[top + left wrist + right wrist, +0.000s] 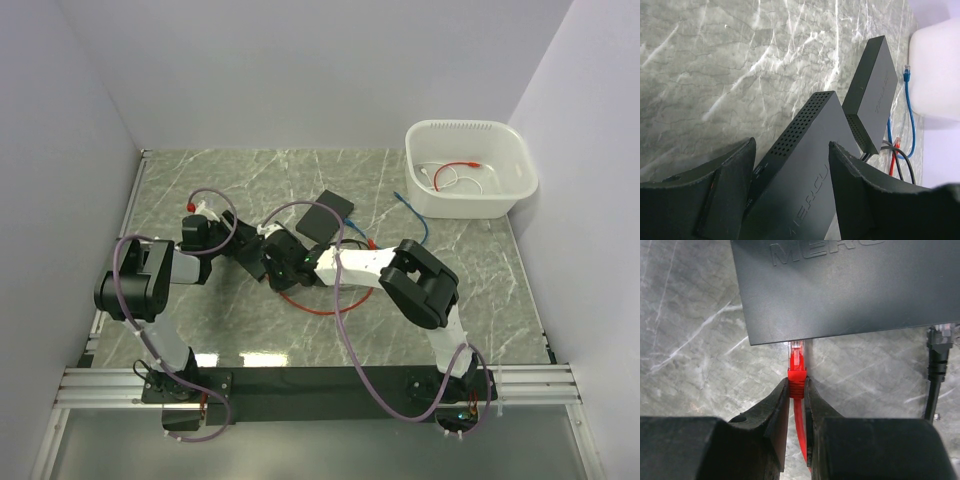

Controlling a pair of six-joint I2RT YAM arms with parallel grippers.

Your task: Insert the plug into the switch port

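A black switch (840, 285) marked "MERCU" lies on the marble table. My left gripper (792, 150) straddles its body (805, 165), one finger on each side, but is part open and not holding it. My right gripper (796, 382) is shut on the red plug (796, 375). The plug's clear tip (796, 347) is at the switch's near edge and partly hidden under it. The red cable (799, 430) runs back between my fingers. In the top view both grippers meet at the table's middle, left (243, 250) and right (282, 262).
A second black box (325, 215) lies just behind, also in the left wrist view (872, 95). Beside it are a blue cable (910, 115) and a black cable (939, 350). The red cable loops on the table (305, 305). A white bin (470, 170) holding cables stands back right.
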